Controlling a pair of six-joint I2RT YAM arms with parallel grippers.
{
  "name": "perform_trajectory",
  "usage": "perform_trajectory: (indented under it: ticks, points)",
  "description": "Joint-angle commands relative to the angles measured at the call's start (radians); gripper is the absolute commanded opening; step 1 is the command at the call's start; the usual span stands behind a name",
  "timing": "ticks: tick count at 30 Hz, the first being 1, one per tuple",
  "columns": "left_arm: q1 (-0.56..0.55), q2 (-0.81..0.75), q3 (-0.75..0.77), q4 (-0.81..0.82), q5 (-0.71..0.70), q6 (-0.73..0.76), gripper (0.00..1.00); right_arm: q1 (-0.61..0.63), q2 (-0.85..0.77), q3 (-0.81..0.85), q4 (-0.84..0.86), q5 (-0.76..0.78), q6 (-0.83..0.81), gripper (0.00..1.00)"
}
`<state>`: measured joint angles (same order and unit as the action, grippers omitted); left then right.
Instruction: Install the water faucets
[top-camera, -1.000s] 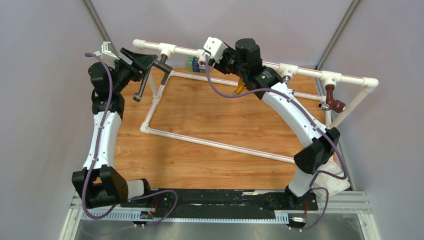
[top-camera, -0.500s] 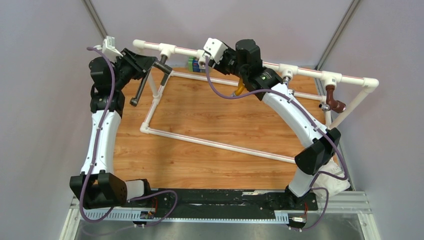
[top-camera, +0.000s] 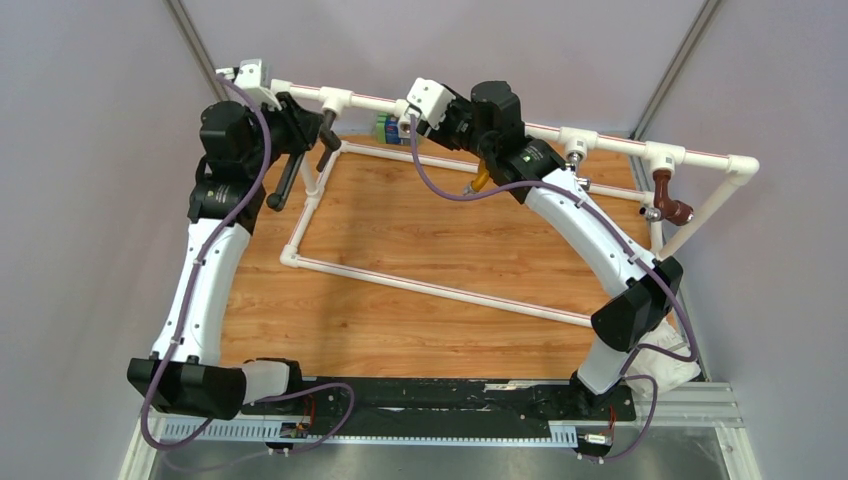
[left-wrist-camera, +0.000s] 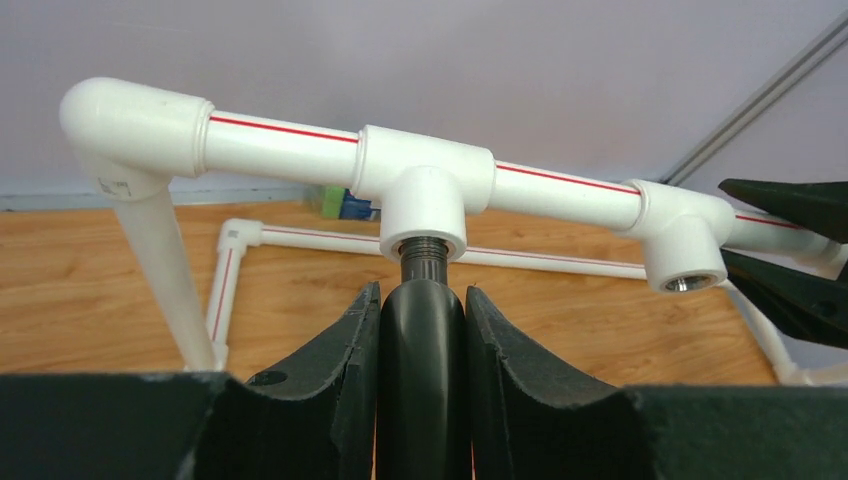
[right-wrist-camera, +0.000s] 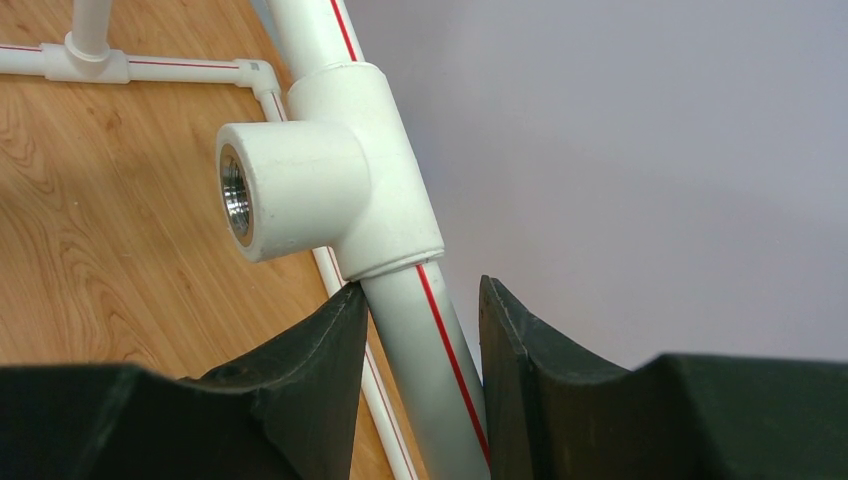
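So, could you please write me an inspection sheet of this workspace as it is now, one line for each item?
Surface: wooden table, with a white pipe frame standing on it.
Job's things: dark faucet, threaded end at the mouth of a tee socket; how deep it sits cannot be told.
Clutter: orange tap under the right arm; brown tap on the frame; small green-blue item at the far edge; white cloth near the right base.
Grippers: left gripper fingers shut on the dark faucet; right gripper around the top rail, one finger touching, a slim gap at the other, grip uncertain.
Cables: purple cables along both arms.
Surroundings: plain grey walls.
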<state>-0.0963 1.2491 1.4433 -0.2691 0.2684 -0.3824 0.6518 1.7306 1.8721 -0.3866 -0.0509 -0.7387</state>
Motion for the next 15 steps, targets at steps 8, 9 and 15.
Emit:
perform_trajectory:
  ticks: [8, 9, 15]
  points:
    - [-0.177, 0.026, 0.072, -0.105, 0.250, 0.042, 0.50, 0.101, 0.072, -0.050, -0.069, -0.156, 0.131, 0.00]
    - [-0.184, 0.027, 0.074, -0.098, 0.250, 0.028, 0.52, 0.103, 0.072, -0.050, -0.069, -0.158, 0.131, 0.00]
    - [-0.201, 0.047, 0.072, -0.073, 0.278, -0.041, 0.61, 0.103, 0.072, -0.045, -0.069, -0.159, 0.131, 0.00]
